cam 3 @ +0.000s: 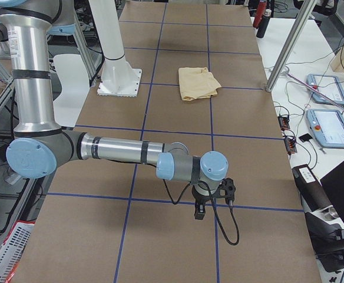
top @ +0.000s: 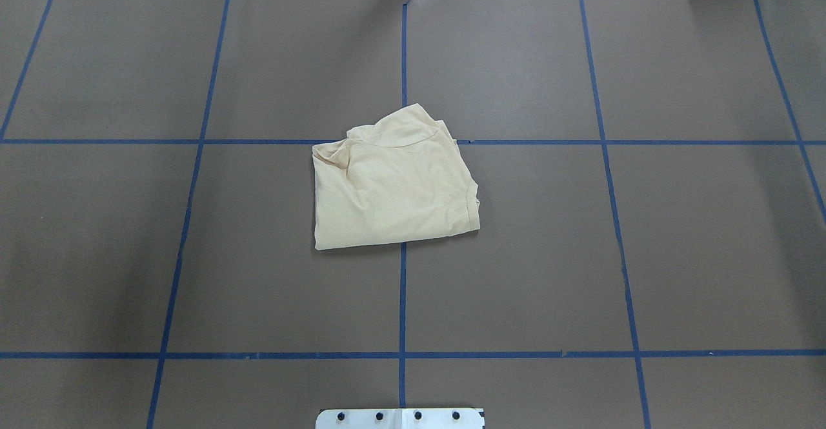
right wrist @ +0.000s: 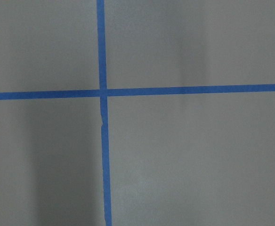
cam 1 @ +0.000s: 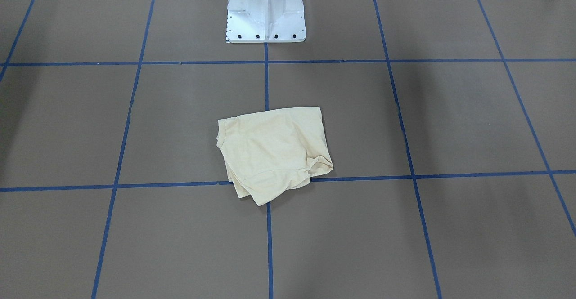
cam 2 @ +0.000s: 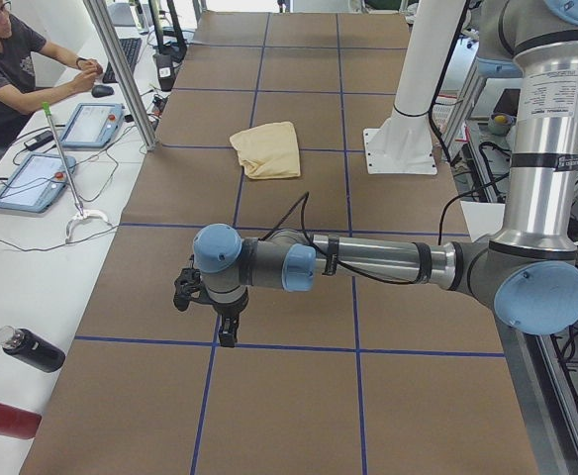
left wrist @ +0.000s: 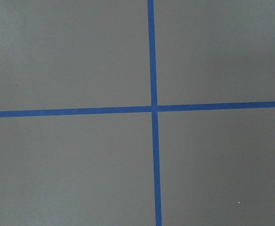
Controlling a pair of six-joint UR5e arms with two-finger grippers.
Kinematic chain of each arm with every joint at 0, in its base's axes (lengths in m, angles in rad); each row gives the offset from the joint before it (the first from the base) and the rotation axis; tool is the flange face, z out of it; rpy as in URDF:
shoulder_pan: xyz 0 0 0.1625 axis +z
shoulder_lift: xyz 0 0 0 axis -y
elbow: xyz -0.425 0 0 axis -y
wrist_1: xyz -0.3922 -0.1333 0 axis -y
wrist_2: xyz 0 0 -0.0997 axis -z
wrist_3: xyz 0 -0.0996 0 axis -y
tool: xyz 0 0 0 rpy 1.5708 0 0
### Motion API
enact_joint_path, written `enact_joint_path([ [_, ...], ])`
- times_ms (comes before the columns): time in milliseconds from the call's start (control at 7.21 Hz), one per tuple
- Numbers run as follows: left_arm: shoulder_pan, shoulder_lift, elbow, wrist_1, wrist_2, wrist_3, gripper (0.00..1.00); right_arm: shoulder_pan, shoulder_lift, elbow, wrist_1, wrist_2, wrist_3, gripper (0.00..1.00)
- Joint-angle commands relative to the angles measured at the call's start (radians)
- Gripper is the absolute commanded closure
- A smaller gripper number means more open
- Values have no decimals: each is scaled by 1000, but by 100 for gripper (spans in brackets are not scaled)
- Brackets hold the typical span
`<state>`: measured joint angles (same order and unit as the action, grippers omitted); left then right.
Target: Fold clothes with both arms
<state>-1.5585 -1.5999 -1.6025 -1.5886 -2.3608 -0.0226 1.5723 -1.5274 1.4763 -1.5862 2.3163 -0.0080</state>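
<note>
**Shirt at centre, both grippers far out to the sides**

The shirt (top: pixel 393 187) lies as a compact bundle, plain side up, in the middle of the worktop (top: pixel 193 255). It straddles the centre tape (top: pixel 402 300) straight out from the pedestal (cam 1: pixel 265 15). It is slightly wider across the robot than deep. The neck edge faces the robot's right, and a loose flap and a rumpled corner sit on the far side.

The left arm (cam 2: pixel 368 259) reaches out low over the worktop's left end, its left gripper (cam 2: pixel 228 334) pointing down, well apart from the shirt. The right arm (cam 3: pixel 119 148) mirrors it at the other end, with the right gripper (cam 3: pixel 199 213) just as distant. Each wrist camera sees only bare worktop and a tape crossing.

Both grippers show only in the side views, so I cannot tell whether their jaws are wide or narrow. Neither seems to hold anything.

Neither arm looks clearly nearer. Any next touch would mean travelling inward along the worktop's length. The far flap is probably the part needing tidying.
</note>
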Motion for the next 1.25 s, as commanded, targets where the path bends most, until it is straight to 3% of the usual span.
enact_joint_path([
  [0, 0, -2, 0, -2, 0, 0, 1, 0, 4, 7, 0, 0, -3, 0],
  [1109, 2, -8, 0, -2, 0, -2, 1, 0, 10, 22, 0, 9, -3, 0],
])
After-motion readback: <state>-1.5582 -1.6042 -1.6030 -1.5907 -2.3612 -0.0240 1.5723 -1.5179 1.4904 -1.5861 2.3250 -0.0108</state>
